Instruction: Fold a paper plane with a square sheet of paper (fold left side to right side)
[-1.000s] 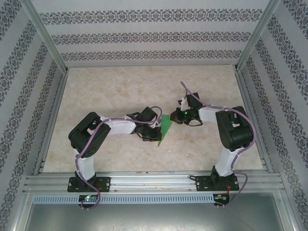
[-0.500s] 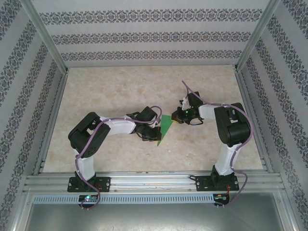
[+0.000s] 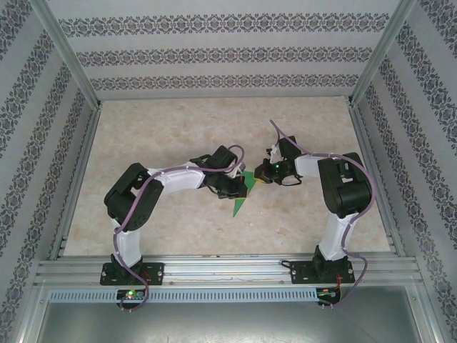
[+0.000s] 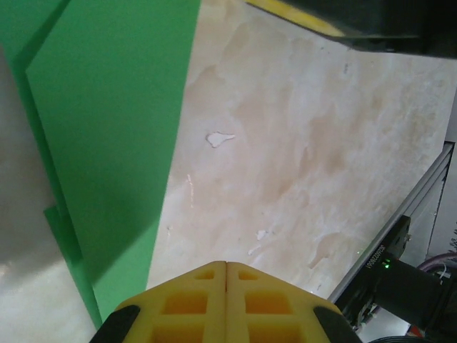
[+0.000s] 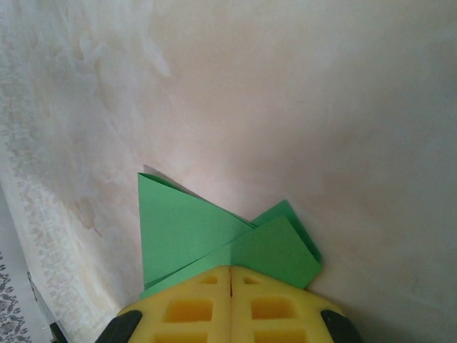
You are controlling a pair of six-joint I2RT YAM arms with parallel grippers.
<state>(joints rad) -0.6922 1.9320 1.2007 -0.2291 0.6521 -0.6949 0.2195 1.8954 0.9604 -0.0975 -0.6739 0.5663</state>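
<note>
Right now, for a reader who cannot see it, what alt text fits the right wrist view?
The right gripper, its yellow fingers shut, points at a folded green paper with overlapping pointed flaps, lying on the pale marbled table. The paper's near edge reaches the fingertips; whether it is pinched cannot be told.

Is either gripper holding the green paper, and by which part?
The left gripper is shut beside the paper, holding nothing; the right gripper is shut with its tips at the paper's folded end; pinching or just pressing cannot be told.
</note>
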